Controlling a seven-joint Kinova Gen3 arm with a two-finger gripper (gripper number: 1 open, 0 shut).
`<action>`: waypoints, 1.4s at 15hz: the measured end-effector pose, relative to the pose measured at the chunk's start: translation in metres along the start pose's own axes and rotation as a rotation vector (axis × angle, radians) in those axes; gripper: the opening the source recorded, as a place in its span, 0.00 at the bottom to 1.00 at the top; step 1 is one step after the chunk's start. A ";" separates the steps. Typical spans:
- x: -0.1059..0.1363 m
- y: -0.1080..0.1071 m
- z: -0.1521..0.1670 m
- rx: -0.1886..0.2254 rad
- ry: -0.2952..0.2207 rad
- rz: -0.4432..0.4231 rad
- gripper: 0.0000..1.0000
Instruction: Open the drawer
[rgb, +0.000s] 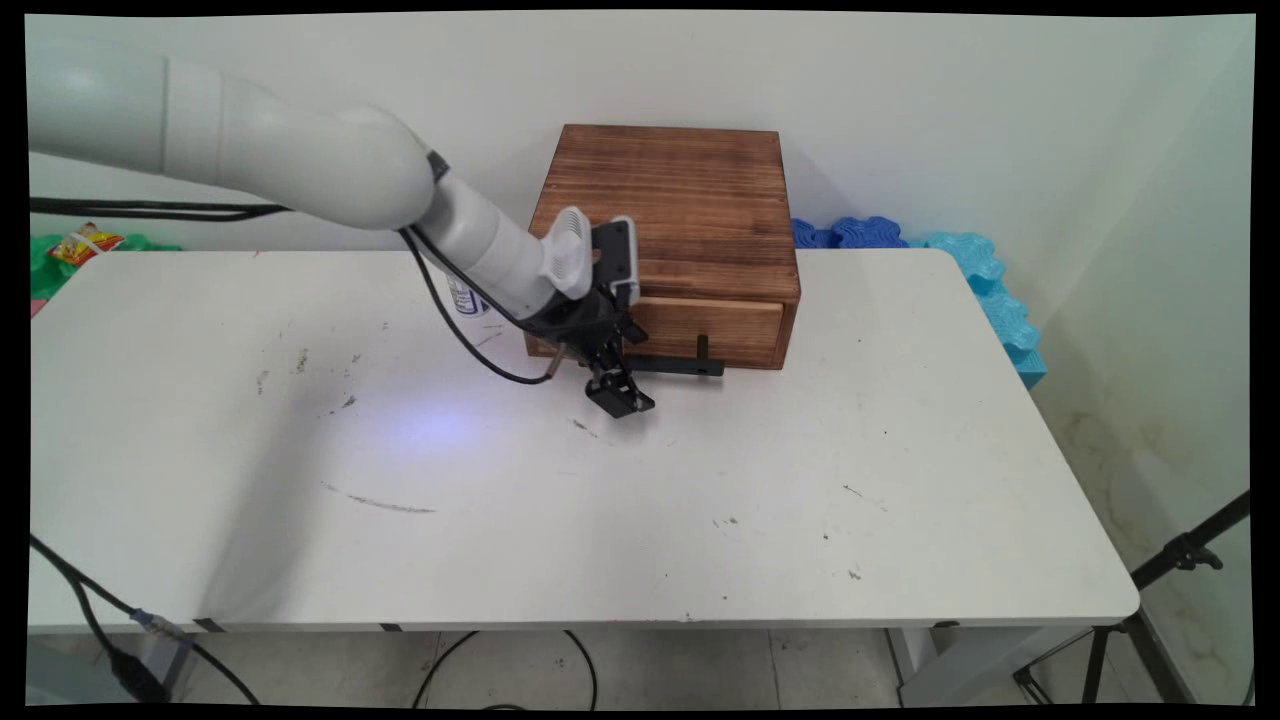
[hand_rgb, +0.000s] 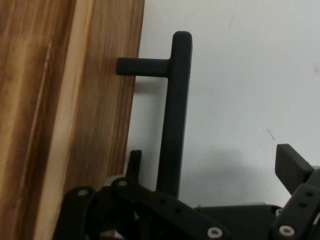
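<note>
Drawer handle: black bar, long axis parallel to the drawer front of the wooden box, which sits at the table's far edge. Gripper spread wide, straddling the bar; left finger between bar and wood, right finger apart over the table.

The scuffed white rectangular table carries a brown wooden drawer box just behind the black two-finger gripper, and perhaps a small can to its left.
</note>
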 end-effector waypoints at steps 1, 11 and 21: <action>0.002 0.000 0.005 0.001 -0.003 -0.002 1.00; 0.011 0.012 0.029 -0.034 -0.032 -0.014 1.00; 0.014 0.051 0.020 -0.098 -0.051 -0.011 1.00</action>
